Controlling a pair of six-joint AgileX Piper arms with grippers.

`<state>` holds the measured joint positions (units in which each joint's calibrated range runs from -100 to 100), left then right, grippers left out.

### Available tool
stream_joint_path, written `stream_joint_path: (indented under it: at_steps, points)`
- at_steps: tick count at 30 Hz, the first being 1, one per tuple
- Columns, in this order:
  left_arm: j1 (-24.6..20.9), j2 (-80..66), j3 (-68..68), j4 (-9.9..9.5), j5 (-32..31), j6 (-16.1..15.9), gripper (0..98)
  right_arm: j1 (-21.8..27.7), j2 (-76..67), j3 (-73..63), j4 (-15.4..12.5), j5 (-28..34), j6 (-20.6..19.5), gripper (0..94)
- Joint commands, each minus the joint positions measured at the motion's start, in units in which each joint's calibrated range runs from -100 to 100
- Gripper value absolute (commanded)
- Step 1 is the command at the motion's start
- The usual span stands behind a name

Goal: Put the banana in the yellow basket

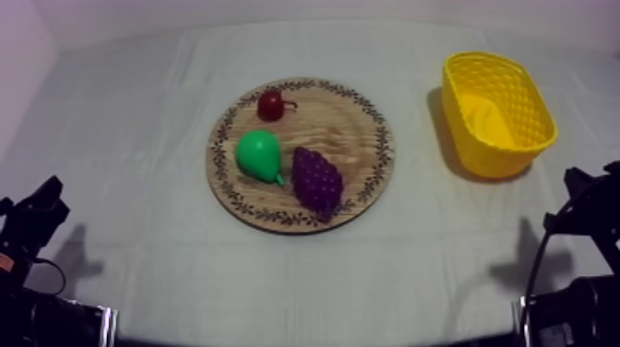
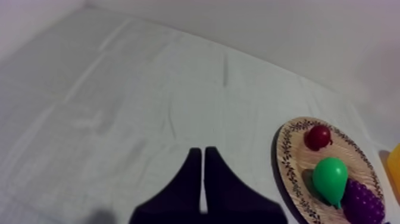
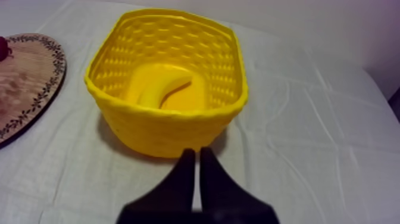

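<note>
Right gripper [image 3: 196, 156] sits well above the cloth [image 1: 129, 138], its two black fingers pressed together into a narrow wedge with nothing between them. Straight ahead of those tips, just beyond them, stands the yellow basket [image 3: 166, 128]. And there's the banana [image 3: 163, 86], lying curved on the basket's floor (yellow on yellow, but the shape is plain). It is clear of the fingers, with the basket's near wall between the two.

Over to the left gripper [image 2: 203, 152]: same story, fingers closed flat against each other, holding nothing, bare cloth under and ahead of them. The wooden board [image 1: 355, 134] lies forward of it and off toward the middle of the table, well apart from the tips. Three fruits are on that board. The pear [image 1: 258, 155] is on the side nearer this gripper, the bunch of grapes [image 1: 317, 180] is just beside the pear's narrow end, and the small red fruit [image 1: 271, 105] sits apart from both at the board's far rim.

From above, the basket stands beyond the right gripper, near the board but not touching it.
</note>
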<state>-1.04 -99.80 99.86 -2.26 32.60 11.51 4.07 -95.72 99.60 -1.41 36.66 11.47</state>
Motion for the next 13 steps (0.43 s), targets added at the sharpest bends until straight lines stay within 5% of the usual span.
stream_joint_path:
  at_steps: [1,13]
  points:
    - [0.0,0.0,0.0,-0.01,0.0,0.0,0.1,0.0,0.0,0.1,0.0,0.0,-0.3,0.5]
    - [0.0,0.0,0.0,-0.01,0.0,0.0,0.1,0.0,0.0,0.1,0.0,0.0,-0.5,0.5]
